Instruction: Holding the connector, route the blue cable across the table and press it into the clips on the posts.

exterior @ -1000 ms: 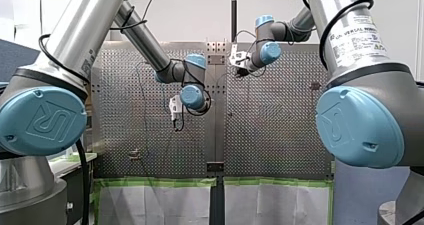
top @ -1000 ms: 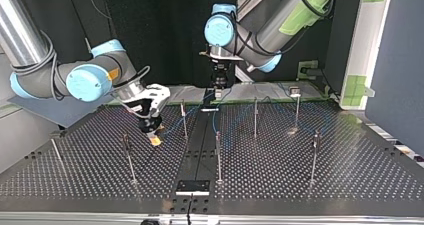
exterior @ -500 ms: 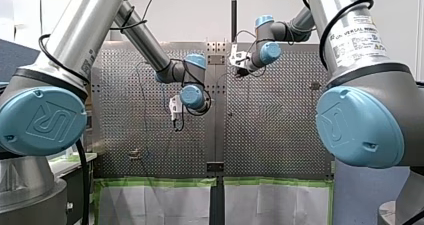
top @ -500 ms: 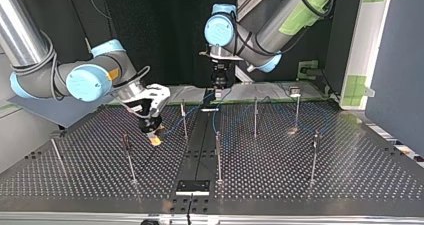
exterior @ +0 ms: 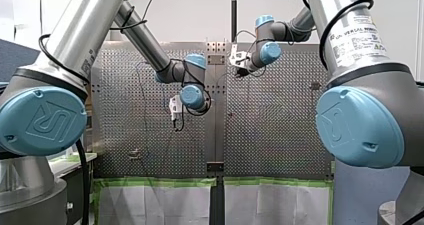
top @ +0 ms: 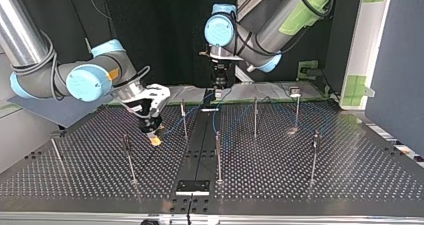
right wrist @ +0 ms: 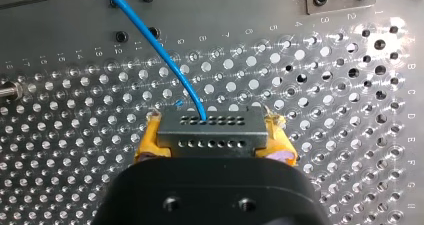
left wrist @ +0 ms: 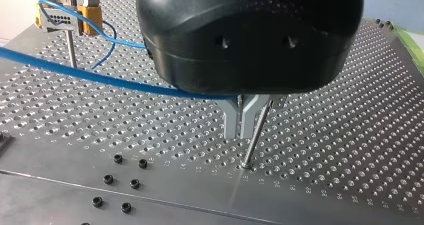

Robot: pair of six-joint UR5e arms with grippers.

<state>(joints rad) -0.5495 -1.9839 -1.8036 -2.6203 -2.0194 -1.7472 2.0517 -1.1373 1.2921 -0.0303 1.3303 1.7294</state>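
Connector [right wrist: 211, 130] - no change over the last second: clenched between right jaws' yellow pads [right wrist: 147, 145], low over the surface [top: 300, 185], in top view at 10 o'clock from the middle post [top: 218, 155]. Cable [right wrist: 150, 37] runs from it toward left jaws at 12 o'clock, which look clamped on the cable beside a post [left wrist: 255, 135]. Both arms static - I read it as a pause. Routing unfinished; can't tell which clips are filled.
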